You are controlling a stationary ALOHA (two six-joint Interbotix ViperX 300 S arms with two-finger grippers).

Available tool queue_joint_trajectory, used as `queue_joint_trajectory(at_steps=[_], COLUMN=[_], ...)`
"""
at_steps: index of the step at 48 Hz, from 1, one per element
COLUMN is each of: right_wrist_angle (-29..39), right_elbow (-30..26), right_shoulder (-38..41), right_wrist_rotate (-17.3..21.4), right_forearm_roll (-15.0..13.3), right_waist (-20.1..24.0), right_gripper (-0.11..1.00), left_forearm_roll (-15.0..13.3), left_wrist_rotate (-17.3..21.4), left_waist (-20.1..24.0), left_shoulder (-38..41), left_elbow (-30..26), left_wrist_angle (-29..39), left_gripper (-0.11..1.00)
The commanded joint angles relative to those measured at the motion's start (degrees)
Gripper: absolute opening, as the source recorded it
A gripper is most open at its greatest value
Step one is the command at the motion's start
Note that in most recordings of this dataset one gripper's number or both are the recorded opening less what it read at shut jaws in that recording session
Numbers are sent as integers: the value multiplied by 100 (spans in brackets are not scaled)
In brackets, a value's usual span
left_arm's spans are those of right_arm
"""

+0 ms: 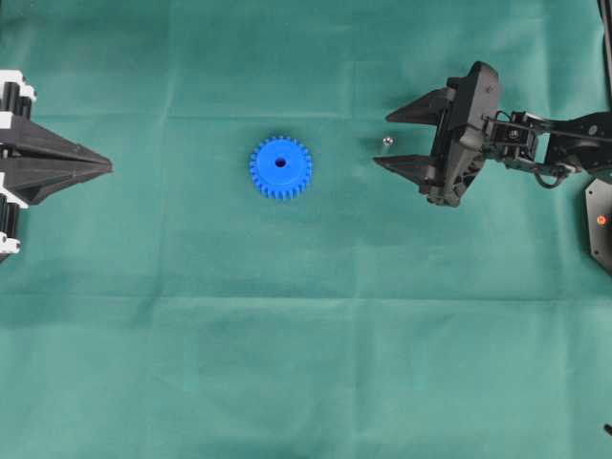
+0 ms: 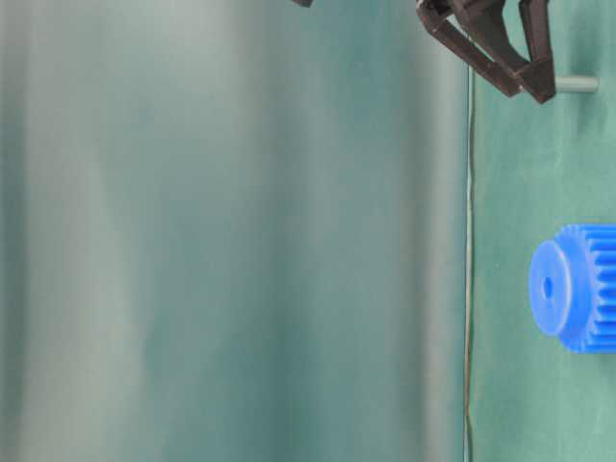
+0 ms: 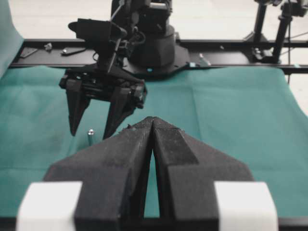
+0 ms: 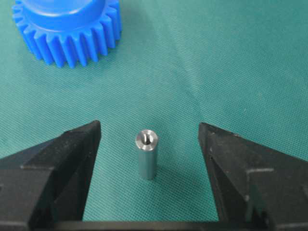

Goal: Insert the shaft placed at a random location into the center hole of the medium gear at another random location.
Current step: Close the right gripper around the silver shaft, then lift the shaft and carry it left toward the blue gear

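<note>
Standing shaft (image 4: 146, 153) (wrist view), spread right claw (image 4: 149, 144)

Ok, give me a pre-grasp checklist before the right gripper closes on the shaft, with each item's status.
1. Right gripper open: ok, jaws spread wide.
2. Shaft between the jaws: ok, roughly centred in the right wrist view, touching neither finger.
3. Shaft upright on the cloth: ok, standing on end.
4. Gripper low enough to pinch the shaft: cannot tell; in the table-level view the fingertips look level with the shaft.
5. Medium gear lying flat, center hole facing up and unblocked: ok.
6. Left gripper clear of the work: ok, shut and parked at the left edge.
</note>
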Motion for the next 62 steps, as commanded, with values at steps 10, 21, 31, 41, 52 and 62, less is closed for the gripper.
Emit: queue_joint_trajectory(at_steps=[10, 21, 31, 41, 52, 62], right_wrist_angle=[-114, -114, -105, 88, 1046, 1564], right_elbow=[-97, -88, -105, -132, -237, -264], right_shoulder=[-62, -62, -79, -519, -1494, -1986], right_wrist_rotate=[-70, -70, -62, -9, -18, -26], right_forearm_roll=[-9, -44, -44, -35, -44, -44], right_waist=[-26, -9, 9, 79, 88, 97], right_gripper=[45, 13, 13, 13, 13, 13], left_forearm_roll=[9, 9, 9, 9, 9, 9], left_wrist_rotate=[-9, -9, -9, -18, -18, -18], left_waist=[-9, 0, -9, 0, -9, 0], left_shoulder=[18, 26, 26, 26, 35, 35], left_elbow=[-123, -132, -132, -132, -132, -132], left_wrist_angle=[0, 0, 0, 0, 35, 79], left_gripper=[0, 0, 0, 0, 0, 0])
